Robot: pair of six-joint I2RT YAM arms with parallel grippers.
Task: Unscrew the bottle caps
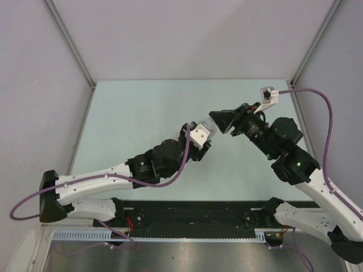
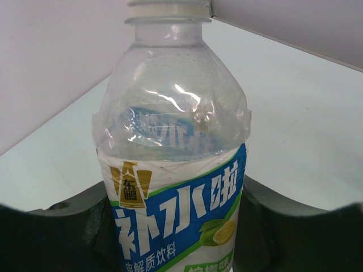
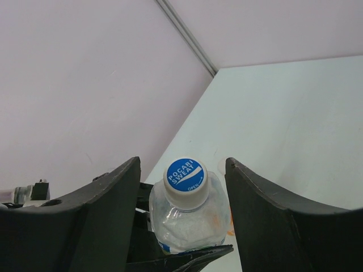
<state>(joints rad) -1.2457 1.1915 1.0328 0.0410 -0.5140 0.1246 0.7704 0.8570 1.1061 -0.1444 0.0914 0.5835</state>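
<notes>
Clamped low on its label (image 2: 181, 221) by the left gripper (image 2: 176, 238), the clear bottle (image 2: 173, 130) hangs over the table (image 1: 142, 102). Print reads 东鹏, 补水啦, 电解质饮料. Its thin wall is creased at the shoulder, so I judge it light and crushable; no harder squeeze. Beyond, the blue cap (image 3: 185, 174) reads POCARI SWEAT, OPEN. My right gripper (image 3: 181, 170) straddles it, jaws wide, untouching; I'd pinch its stiff white side.

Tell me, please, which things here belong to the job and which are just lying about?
Job: clear plastic bottle with blue-white label, gripped by left fingers; its blue-white round plastic cap, between open right fingers.
Lying about: nothing.
</notes>
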